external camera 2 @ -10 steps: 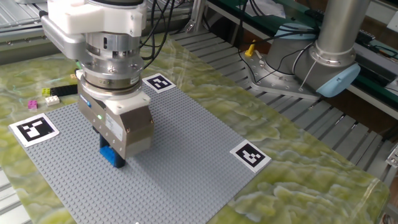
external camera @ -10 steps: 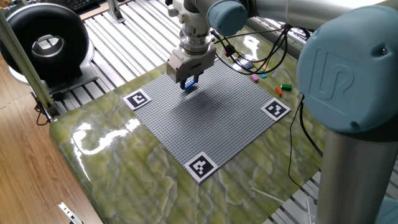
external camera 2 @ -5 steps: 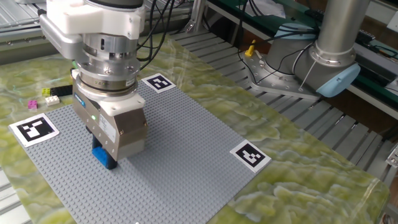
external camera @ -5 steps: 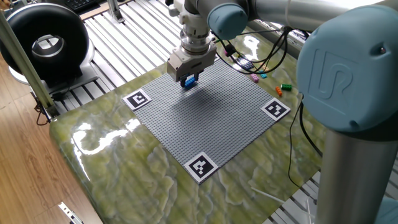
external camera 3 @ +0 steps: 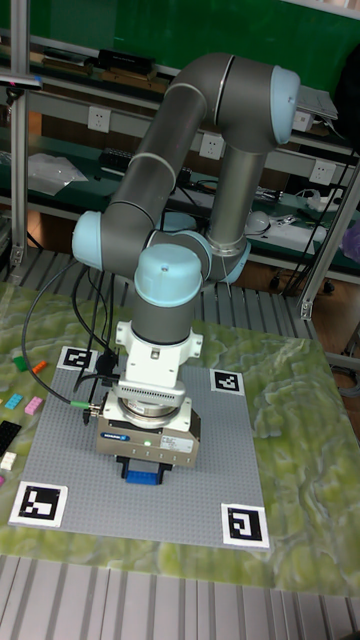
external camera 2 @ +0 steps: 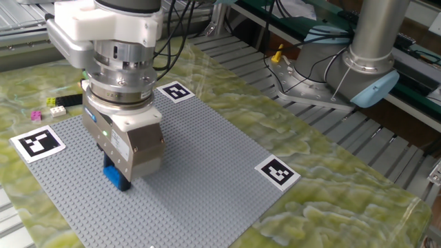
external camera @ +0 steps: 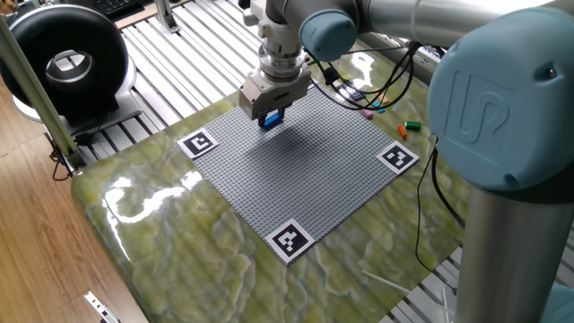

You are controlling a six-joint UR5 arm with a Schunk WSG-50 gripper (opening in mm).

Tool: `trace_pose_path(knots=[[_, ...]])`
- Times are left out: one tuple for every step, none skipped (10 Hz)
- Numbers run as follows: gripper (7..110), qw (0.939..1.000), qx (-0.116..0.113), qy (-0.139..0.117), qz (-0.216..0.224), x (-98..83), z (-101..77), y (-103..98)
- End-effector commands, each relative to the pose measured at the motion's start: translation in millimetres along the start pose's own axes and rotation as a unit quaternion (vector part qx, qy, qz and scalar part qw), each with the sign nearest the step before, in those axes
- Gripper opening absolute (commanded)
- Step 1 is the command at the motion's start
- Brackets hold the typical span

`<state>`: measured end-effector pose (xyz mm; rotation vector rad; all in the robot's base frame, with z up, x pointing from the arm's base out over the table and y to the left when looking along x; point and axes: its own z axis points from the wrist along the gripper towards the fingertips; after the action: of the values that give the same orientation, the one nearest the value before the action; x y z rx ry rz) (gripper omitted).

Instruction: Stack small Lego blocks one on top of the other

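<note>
My gripper [external camera: 270, 114] hangs over the back part of the grey studded baseplate [external camera: 305, 175], shut on a small blue Lego block [external camera: 272, 118]. In the other fixed view the blue block [external camera 2: 114, 176] pokes out under the gripper body [external camera 2: 127, 141], at or just above the baseplate [external camera 2: 200, 155]; I cannot tell if it touches. The tall fixed view shows the blue block [external camera 3: 146, 473] below the gripper [external camera 3: 147, 466]. The fingertips show below the gripper housing.
Loose small Lego blocks lie off the plate: pink [external camera: 367, 113], orange [external camera: 403, 131] and green [external camera: 413, 124]; also pink [external camera 2: 36, 115], yellow [external camera 2: 52, 102] and white [external camera 2: 60, 109]. Black-and-white marker tags [external camera: 199, 143] sit at the plate's corners. Cables trail behind the arm.
The gripper has hardly moved over the baseplate, still holding the blue block. The loose blocks have not moved.
</note>
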<state>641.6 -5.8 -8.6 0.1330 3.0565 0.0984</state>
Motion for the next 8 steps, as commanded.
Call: trace_pose_path(knots=[[22, 1.0000, -0.010, 0.001, 0.001, 0.0, 1.7, 3.4], [22, 0.9999, -0.011, 0.002, -0.001, 0.4, 2.1, 3.6], [22, 0.9999, -0.011, 0.003, -0.003, 0.8, 2.9, 3.5], [22, 0.9999, -0.009, 0.008, -0.005, 3.2, 2.8, 1.5], [22, 0.9999, -0.008, 0.010, -0.007, 4.4, 2.3, -0.5], [22, 0.9999, -0.009, 0.011, -0.008, 4.9, 1.2, -0.9], [22, 0.9998, -0.009, 0.012, -0.008, 5.7, 0.5, -0.8], [22, 0.9999, -0.006, 0.012, -0.008, 5.0, 0.3, -1.6]])
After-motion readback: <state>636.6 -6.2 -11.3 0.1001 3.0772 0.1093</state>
